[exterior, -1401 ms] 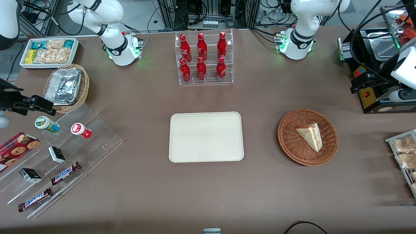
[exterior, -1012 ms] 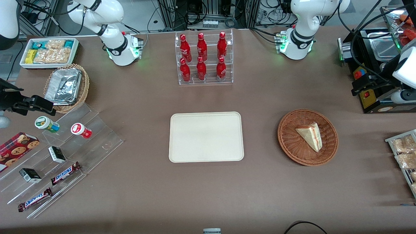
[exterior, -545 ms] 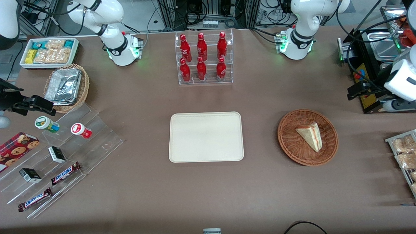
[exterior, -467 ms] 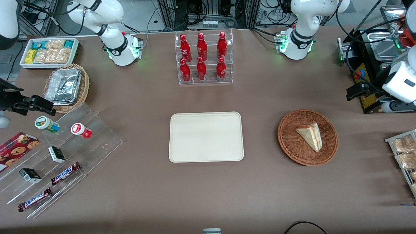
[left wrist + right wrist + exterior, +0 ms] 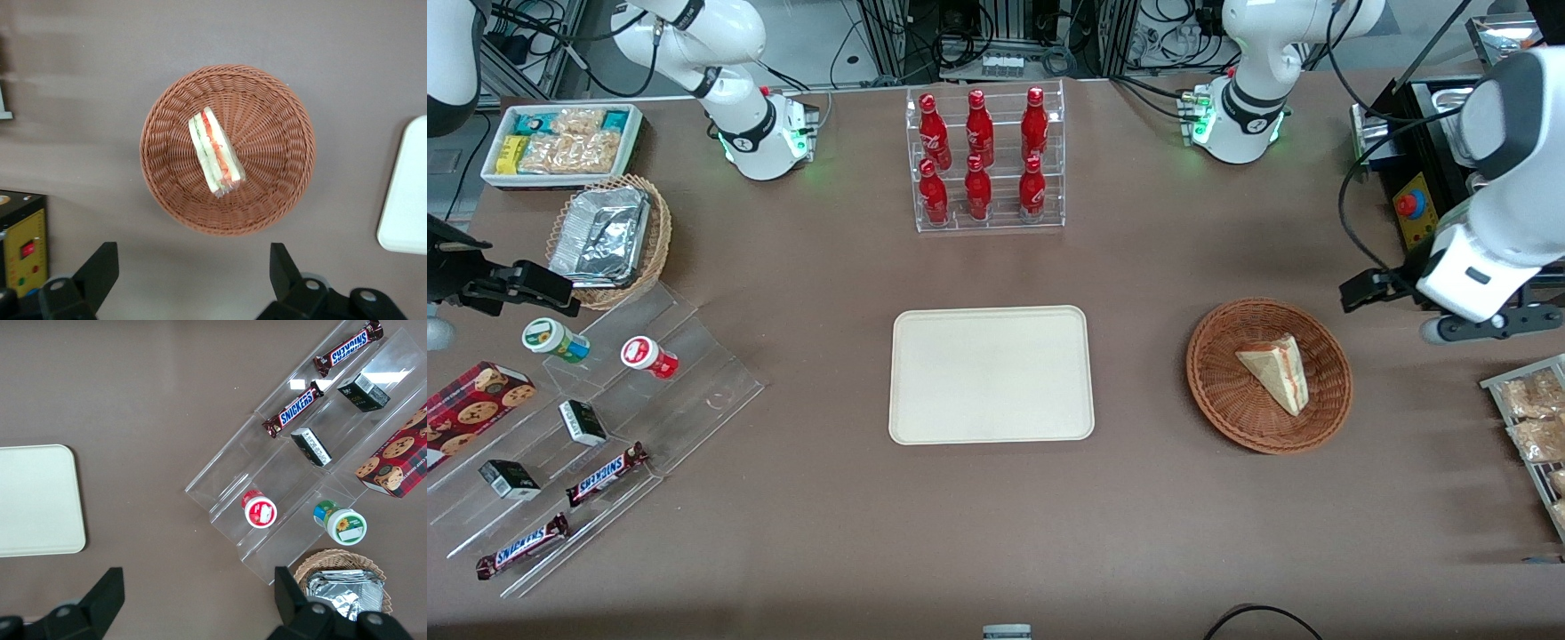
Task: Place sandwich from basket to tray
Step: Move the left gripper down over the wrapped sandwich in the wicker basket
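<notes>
Sandwich (image 5: 1274, 373) sits in the basket (image 5: 1218, 391), a wrapped triangular wedge of pale bread lying on its side, red and green filling showing along the cut edge (image 5: 215, 153). The basket (image 5: 280, 107) is round, shallow, reddish-brown wicker, holding only that wedge. Beside it, toward the parked arm's end, lies the tray (image 5: 991, 374): flat, cream, rounded corners, low rim, nothing on it. Brown table (image 5: 1138, 516) under everything. The gripper (image 5: 193, 287) hangs above the table just off the basket's rim, fingers (image 5: 100, 267) spread wide, grasping nothing, sandwich well apart from them.
</notes>
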